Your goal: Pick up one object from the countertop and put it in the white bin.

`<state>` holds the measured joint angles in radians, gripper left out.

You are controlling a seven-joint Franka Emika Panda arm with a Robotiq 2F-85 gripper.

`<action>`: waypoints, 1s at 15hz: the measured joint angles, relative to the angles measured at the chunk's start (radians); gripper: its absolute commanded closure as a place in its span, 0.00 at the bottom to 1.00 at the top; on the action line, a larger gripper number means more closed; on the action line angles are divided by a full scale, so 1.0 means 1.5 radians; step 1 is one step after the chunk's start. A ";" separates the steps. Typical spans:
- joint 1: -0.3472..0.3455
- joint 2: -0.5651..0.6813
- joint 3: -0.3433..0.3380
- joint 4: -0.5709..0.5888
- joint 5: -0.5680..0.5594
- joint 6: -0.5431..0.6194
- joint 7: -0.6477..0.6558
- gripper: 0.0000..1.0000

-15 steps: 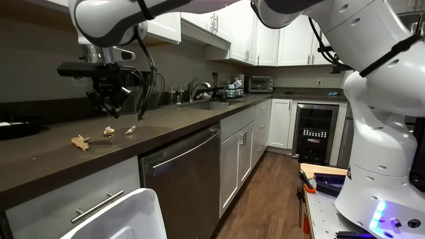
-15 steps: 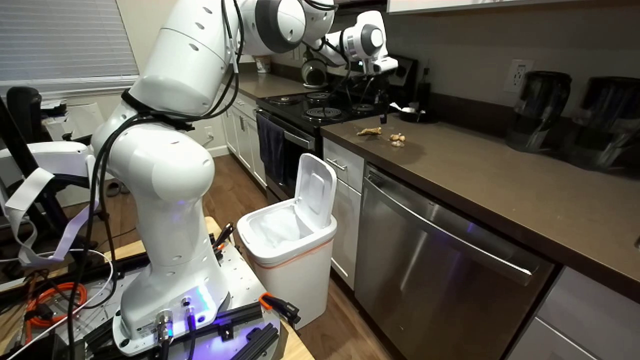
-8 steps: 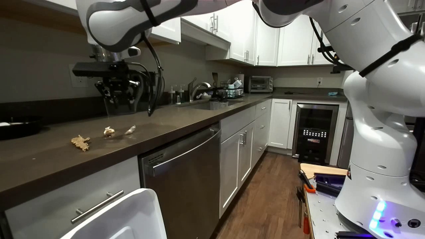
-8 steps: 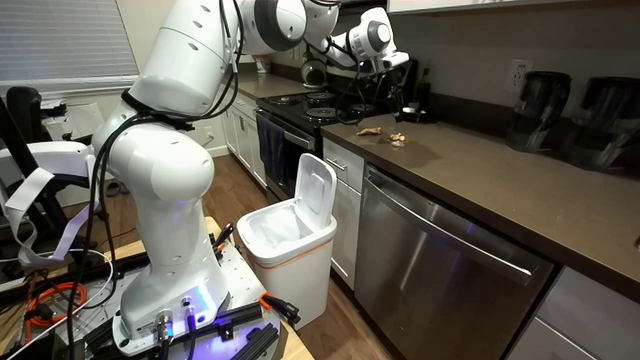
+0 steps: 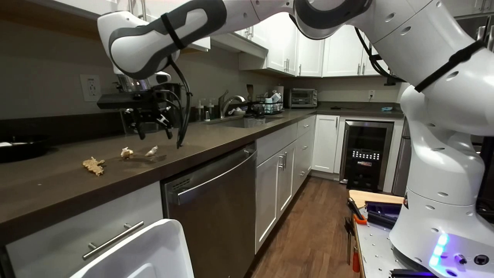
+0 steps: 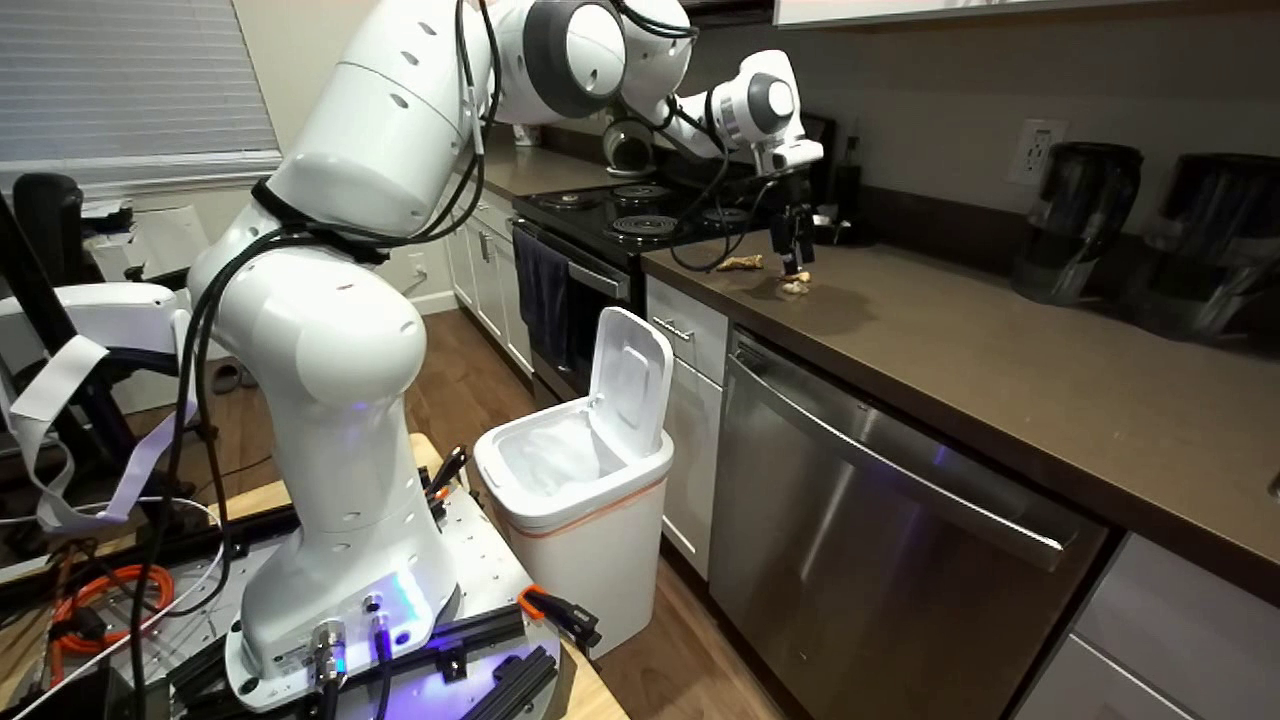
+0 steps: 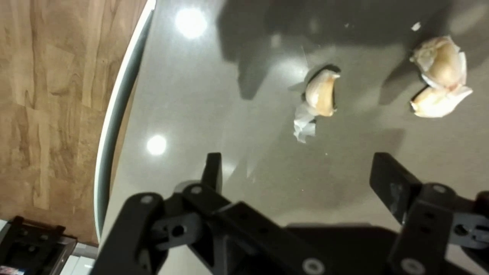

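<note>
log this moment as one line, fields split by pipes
fingers: open, empty, over countertop | lone garlic clove: on countertop, apart from garlic cluster | white bin: lid raised | grasp: none

Your counter (image 6: 1000,350) is smooth and dark brown, with three things lying near one another on it. In the wrist view you see the clove (image 7: 322,93), pale tan and curved, on its side, papery skin (image 7: 304,124) touching its lower end. Near it lies the garlic (image 7: 441,76), a clump of pieces in torn white skin. In an exterior view you find the tan piece (image 5: 93,166), rough and knobbly, with the garlic between it and the clove. Your bin (image 6: 590,570) stands upright beside the counter, lid (image 6: 645,385) raised.
</note>
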<state>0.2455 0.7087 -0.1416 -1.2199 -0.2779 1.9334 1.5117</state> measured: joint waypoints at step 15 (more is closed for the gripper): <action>-0.027 0.016 0.020 0.000 0.090 0.007 0.054 0.00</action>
<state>0.2057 0.7331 -0.1122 -1.2197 -0.1430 1.9435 1.5934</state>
